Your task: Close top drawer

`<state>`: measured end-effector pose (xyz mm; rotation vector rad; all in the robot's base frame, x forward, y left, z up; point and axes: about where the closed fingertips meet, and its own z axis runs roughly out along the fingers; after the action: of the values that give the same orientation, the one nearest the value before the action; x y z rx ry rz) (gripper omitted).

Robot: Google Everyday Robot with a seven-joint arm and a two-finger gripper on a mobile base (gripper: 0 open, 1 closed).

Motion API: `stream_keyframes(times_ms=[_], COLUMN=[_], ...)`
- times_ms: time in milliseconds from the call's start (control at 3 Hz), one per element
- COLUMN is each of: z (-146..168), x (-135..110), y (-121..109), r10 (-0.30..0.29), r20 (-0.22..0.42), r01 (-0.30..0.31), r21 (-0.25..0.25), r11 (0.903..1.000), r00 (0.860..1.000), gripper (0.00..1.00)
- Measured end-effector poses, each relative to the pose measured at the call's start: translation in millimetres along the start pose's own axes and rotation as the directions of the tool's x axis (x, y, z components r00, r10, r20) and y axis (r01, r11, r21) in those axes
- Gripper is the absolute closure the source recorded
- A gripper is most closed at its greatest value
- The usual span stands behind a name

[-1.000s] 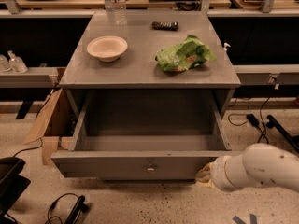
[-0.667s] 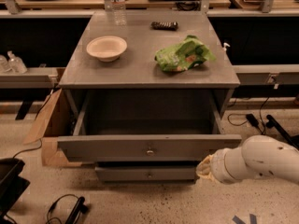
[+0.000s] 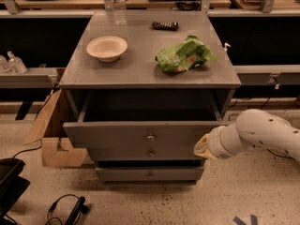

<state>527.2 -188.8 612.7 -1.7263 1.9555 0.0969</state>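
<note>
Top drawer (image 3: 117,134) partly out, front overhanging lower drawers (image 3: 150,174). Tool (image 3: 200,148) at front's right end; clenched or released, cannot tell. Push straight in, evenly; off-centre contact may skew drawer. Stop when flush.

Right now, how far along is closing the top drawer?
Partly done: the top drawer stands part-way out, a dark gap showing behind its front. In hand: the gripper sits at the front's right end. Left: push it flush with the cabinet.
</note>
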Motion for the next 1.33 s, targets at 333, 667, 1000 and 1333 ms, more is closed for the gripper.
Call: stream_keyframes(times_ms=[333,667,1000,1333], z=[2.1,25.7,26.3,24.7], x=[-0.3,-1.6,-1.6,0.8], y=[-3.5,-38.2,-38.7,-75.3], r10=[-0.003,-0.041,-0.041,-0.058], r20=[0.005,0.051,0.049,0.023], r01=[0.003,0.041,0.042,0.058], r21=[0.000,-0.006,-0.007,0.013], r11=[1.0000,0.9991,0.9991,0.9982], r00=[1.000,0.998,0.998,0.998], gripper=[1.00,1.00,1.00,1.00])
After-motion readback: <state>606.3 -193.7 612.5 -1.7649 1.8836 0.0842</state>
